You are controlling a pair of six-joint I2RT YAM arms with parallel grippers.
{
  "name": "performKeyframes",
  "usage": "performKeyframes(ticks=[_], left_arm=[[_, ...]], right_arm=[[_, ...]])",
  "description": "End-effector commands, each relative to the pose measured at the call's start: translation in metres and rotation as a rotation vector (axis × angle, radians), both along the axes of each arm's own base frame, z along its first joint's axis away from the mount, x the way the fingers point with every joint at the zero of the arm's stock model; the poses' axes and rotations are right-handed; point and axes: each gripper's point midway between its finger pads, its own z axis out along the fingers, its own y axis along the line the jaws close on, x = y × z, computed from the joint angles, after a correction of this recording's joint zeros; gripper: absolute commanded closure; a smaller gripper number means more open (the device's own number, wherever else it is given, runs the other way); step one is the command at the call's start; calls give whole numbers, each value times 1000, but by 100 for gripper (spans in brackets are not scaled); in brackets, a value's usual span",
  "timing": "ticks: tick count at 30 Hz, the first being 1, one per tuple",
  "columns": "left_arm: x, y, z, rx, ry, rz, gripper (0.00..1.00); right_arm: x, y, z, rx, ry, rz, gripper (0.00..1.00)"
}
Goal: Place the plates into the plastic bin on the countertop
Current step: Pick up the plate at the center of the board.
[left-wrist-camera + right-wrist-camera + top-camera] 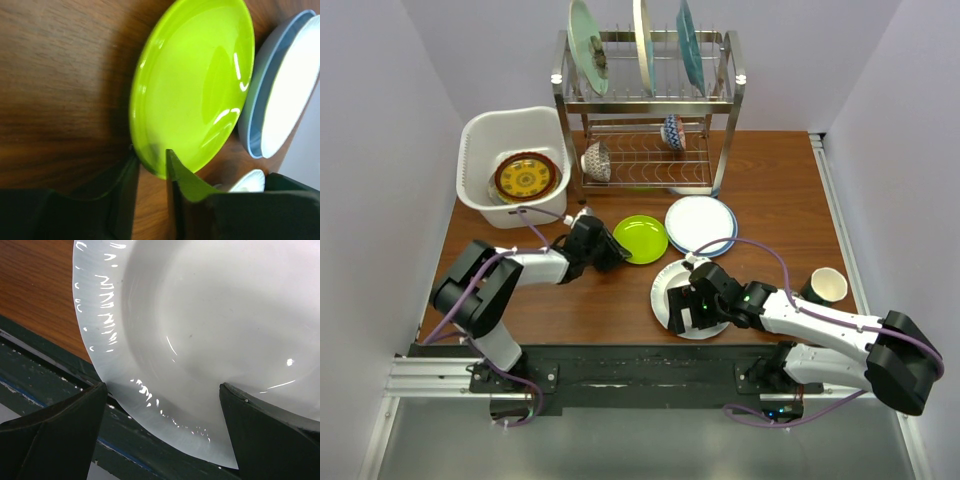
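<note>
A lime green plate (641, 238) lies on the wood countertop (770, 180). My left gripper (613, 252) is at its left rim. In the left wrist view the jaws (150, 172) are closing on the rim of the lime plate (195, 85). A white plate (685, 295) lies near the front edge. My right gripper (682, 312) is over it, open wide, its fingers straddling the near rim of the white plate (200, 330). A white plate stacked on a blue plate (701, 224) lies behind. The white plastic bin (480, 140) at back left holds an orange-red and yellow patterned plate (527, 177).
A metal wire dish rack (650, 100) stands at the back with three plates upright on top and two small patterned bowls (597, 160) on its lower tier. A paper cup (827, 285) stands at the right. The dark rail (60, 380) runs along the table's front edge.
</note>
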Motion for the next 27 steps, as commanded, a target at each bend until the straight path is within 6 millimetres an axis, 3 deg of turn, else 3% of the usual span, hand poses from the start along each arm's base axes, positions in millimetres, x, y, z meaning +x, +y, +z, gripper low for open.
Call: performKeyframes(ticks=[1,8,27], left_arm=[[3,-1,-11,20,21,16,74],[4,4,-6,46,19,29,100],[16,23,42,137,-85,67,100]], right_arm=[[-10,-10,-8,-35,44,-2,1],[-10,-10,-8,-38,44,0,1],[-11,-8,-7,-32,47,5,1]])
